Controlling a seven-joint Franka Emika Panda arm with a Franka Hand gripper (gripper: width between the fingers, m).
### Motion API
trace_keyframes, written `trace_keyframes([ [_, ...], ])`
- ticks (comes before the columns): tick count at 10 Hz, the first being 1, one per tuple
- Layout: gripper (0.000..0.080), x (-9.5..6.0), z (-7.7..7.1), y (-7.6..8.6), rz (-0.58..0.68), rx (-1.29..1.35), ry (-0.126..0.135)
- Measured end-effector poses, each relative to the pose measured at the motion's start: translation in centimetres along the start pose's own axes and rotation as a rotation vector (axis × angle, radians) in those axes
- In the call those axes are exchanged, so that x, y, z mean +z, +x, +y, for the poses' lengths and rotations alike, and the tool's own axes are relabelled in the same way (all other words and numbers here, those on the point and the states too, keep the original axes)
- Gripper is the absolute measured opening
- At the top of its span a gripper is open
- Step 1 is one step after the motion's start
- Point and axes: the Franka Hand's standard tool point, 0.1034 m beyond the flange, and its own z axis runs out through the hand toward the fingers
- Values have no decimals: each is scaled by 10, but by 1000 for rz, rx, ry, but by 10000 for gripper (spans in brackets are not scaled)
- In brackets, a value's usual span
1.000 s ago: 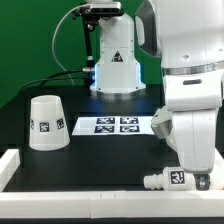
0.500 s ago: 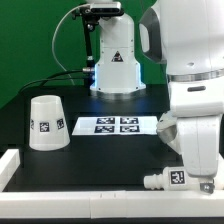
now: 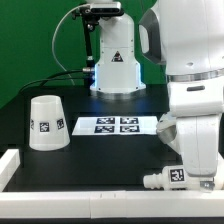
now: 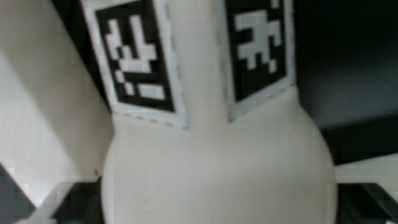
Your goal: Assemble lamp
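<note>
Though the arm [image 3: 195, 80] hides the jaws in the exterior view and white plastic fills the wrist view, the jaws are more than half open and most likely hold the bulb.

- Shade [image 3: 44, 122]: upright, wide end down, well apart from the jaws.
- Marker board [image 3: 115, 125]: lies between.
- Bulb [image 3: 176, 178]: on its side on the bench [image 3: 110, 160], between the jaws, near the front rail [image 3: 80, 193].

Risk (judgement): an off-centre grip could roll or skid the bulb into the rail.

Long axis lies level along the rail, with the round neck pointing toward the shade's side.
</note>
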Motion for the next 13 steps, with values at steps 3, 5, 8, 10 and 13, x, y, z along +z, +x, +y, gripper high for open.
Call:
trace_keyframes([
  [3, 564, -2, 2, -2, 1, 10, -2],
  [5, 564, -40, 14, -27, -3, 77, -40],
  [8, 567, -65, 14, -63, 18, 420, -29],
  [10, 567, -65, 13, -61, 19, 579, -14],
  [13, 567, -66, 14, -65, 31, 769, -10],
])
